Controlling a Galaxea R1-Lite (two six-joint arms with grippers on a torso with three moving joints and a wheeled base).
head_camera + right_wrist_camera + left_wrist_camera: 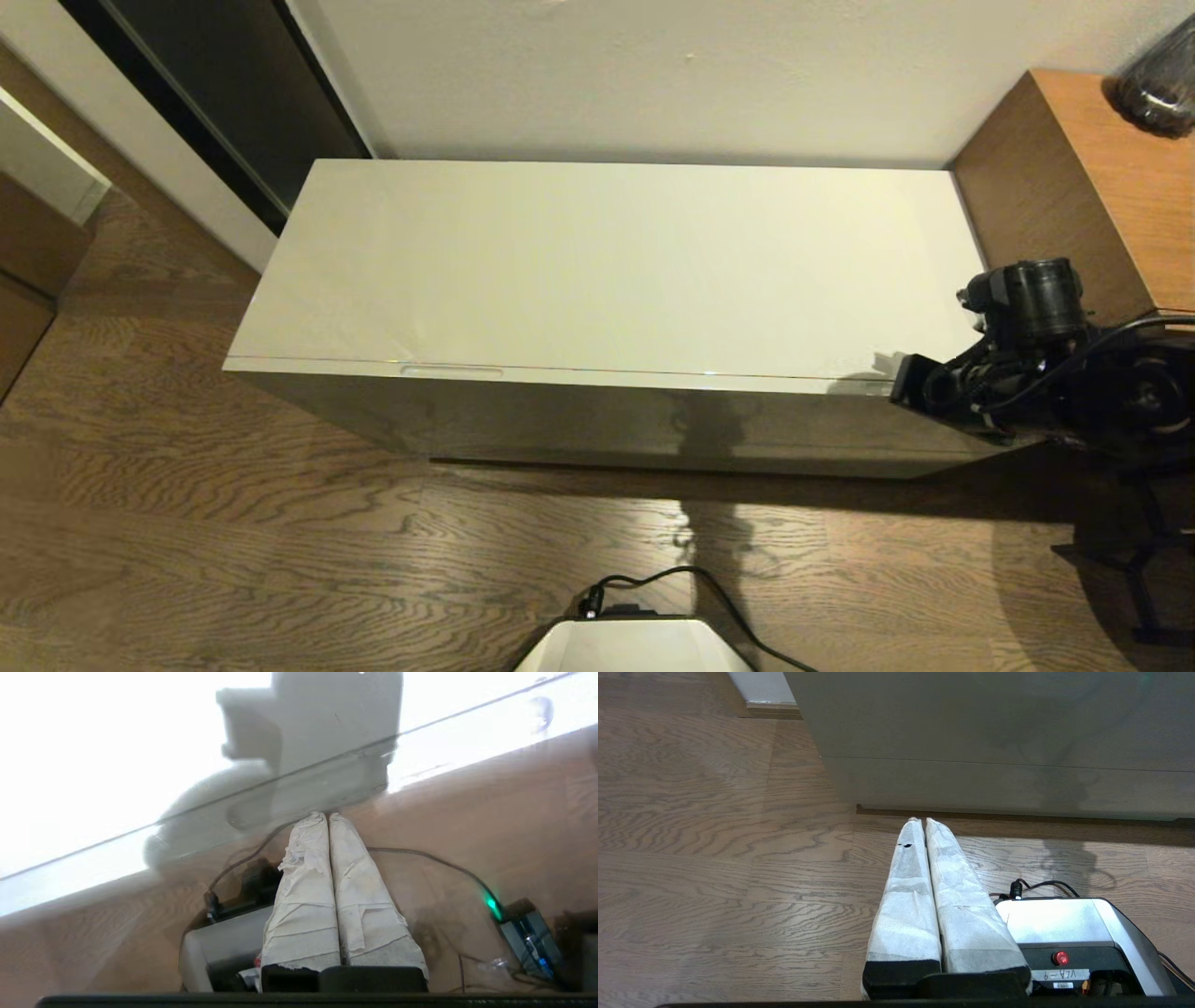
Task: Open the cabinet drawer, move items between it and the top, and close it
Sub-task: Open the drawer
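The glossy cream rectangular top (607, 266) is seen bare; right gripper (327, 817) and left gripper (920, 821), tape-wrapped, are closed.

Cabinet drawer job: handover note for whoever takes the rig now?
Left end effector: shut, empty, low over the floor in front of the cabinet front.
Right end effector: shut, empty, at the right end of the cabinet's front edge, fingertips at the handle recess.
Top: nothing on it. Drawer looks closed; a second handle recess sits toward the left. No items in view.
Done: nothing visible. Left: open the drawer, move the items, close it.
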